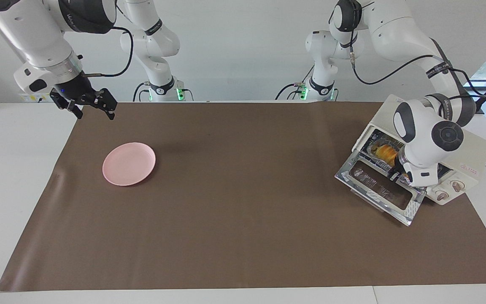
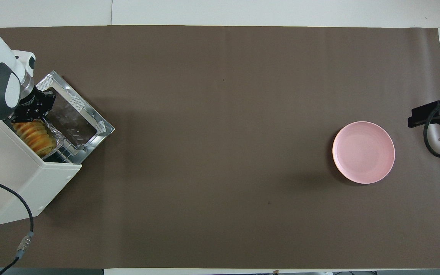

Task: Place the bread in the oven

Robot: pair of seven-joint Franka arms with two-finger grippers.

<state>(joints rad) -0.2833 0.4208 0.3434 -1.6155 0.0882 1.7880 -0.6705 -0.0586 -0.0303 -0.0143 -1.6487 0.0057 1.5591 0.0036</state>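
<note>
The bread (image 1: 384,153) (image 2: 34,135) lies on a silver foil tray (image 2: 55,140) inside the cream-white oven (image 1: 471,147) (image 2: 21,183) at the left arm's end of the table. The oven's glass door (image 1: 380,188) (image 2: 75,114) hangs open and flat. My left gripper (image 2: 33,112) reaches into the oven's mouth at the end of the bread; in the facing view its own wrist hides most of it. My right gripper (image 1: 93,107) (image 2: 414,116) is open and empty, up over the table's edge at the right arm's end, where that arm waits.
A round pink plate (image 1: 129,164) (image 2: 363,152) sits empty on the brown mat (image 1: 243,219) toward the right arm's end. A black cable (image 2: 21,214) hangs from the left arm over the mat's edge nearest the robots.
</note>
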